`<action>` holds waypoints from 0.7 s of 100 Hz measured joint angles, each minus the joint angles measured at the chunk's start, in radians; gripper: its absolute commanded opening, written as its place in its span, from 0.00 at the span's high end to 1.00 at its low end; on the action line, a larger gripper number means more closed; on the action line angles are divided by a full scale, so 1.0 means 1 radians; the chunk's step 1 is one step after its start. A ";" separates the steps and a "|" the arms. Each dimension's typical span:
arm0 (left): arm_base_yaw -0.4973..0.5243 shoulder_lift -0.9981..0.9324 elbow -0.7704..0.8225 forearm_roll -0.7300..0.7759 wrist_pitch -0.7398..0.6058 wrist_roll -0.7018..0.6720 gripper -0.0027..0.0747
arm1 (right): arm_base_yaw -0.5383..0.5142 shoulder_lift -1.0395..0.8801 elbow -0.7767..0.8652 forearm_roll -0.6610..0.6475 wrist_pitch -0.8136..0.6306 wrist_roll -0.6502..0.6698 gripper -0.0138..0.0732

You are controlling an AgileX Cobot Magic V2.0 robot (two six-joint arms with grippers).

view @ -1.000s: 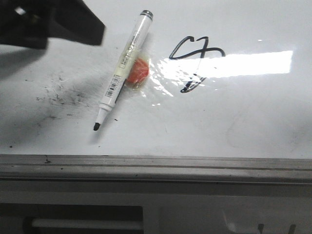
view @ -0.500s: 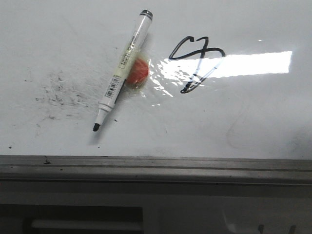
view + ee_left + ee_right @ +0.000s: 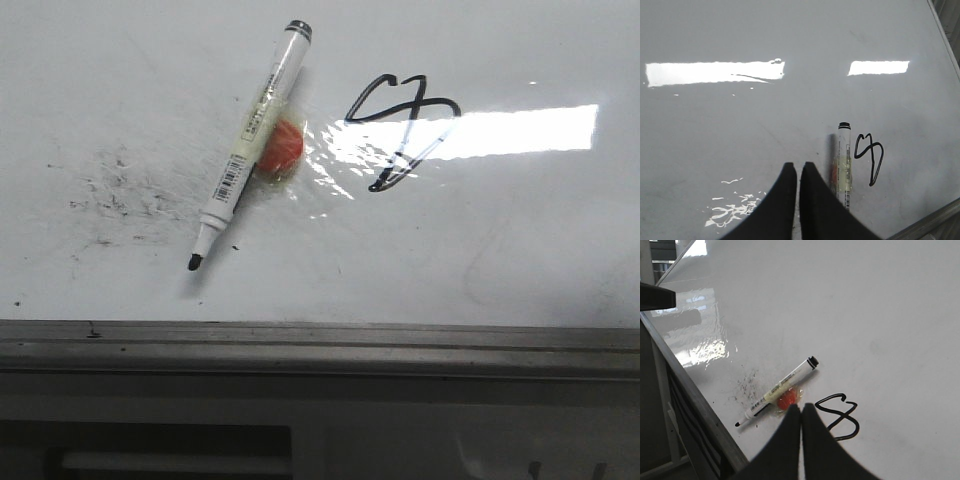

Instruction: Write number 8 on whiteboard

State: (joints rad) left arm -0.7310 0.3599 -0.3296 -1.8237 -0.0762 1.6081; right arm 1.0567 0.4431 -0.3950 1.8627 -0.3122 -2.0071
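Front view: whiteboard (image 3: 480,260) fills frame, grey edge rail (image 3: 320,345) along near side. Marker (image 3: 247,150) lies uncapped, tip toward the near rail, leaning on an orange blob (image 3: 283,148) taped to it. Number 8 (image 3: 400,128) sits just beside the marker, toward the right edge, partly under glare. Smudge specks (image 3: 120,195) toward the left edge. No arm in this view

Left wrist view: left gripper (image 3: 799,172) with fingers pressed together, holding nothing, above bare board near the marker (image 3: 842,162); number 8 (image 3: 869,157) just right of it

Right wrist view: right gripper (image 3: 801,412) also pressed together, empty, above the board just beside the marker (image 3: 780,390) and number 8 (image 3: 837,415)

Judgement: writing looks finished, marker set down; only retreating the arms seems left, no regrasp needed
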 measured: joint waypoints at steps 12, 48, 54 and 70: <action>0.000 0.000 0.002 0.000 0.000 0.000 0.99 | 0.000 0.000 0.000 0.000 0.002 0.000 0.91; 0.021 -0.030 0.024 0.115 -0.020 0.000 0.99 | 0.000 0.000 0.000 0.000 0.002 0.000 0.91; 0.046 -0.042 0.045 0.248 0.004 -0.027 0.99 | 0.000 0.000 0.000 0.000 0.002 0.000 0.91; 0.169 -0.082 0.134 0.841 0.152 -0.481 0.99 | 0.000 0.000 0.000 0.000 0.002 0.000 0.91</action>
State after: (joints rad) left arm -0.5617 0.2775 -0.1954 -0.9826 0.0762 1.1270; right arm 1.0567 0.4431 -0.3950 1.8627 -0.3102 -2.0071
